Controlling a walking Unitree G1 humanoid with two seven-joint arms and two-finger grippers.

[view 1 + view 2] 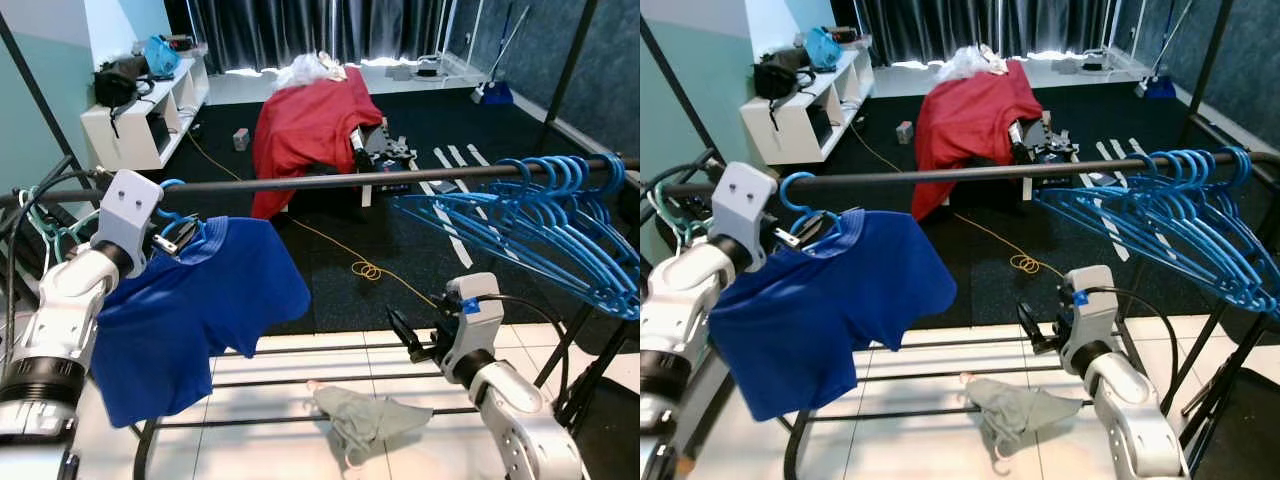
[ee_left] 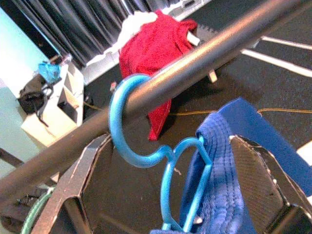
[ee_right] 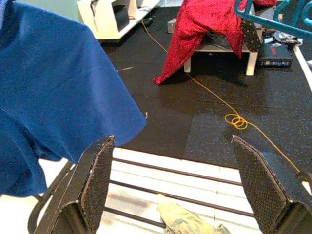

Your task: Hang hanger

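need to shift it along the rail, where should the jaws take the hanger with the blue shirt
Grip the blue hanger at its thin neck just below the hook, where the left gripper already straddles it with jaws open. Come from the robot's side, level with the rail. The blue shirt covers the shoulders; the neck looks the easiest bare part.

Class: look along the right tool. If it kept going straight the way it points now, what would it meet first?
Probably nothing close: between the open fingers of the right tool lie the lower rack bars, then dark floor. Depth is hard to judge.
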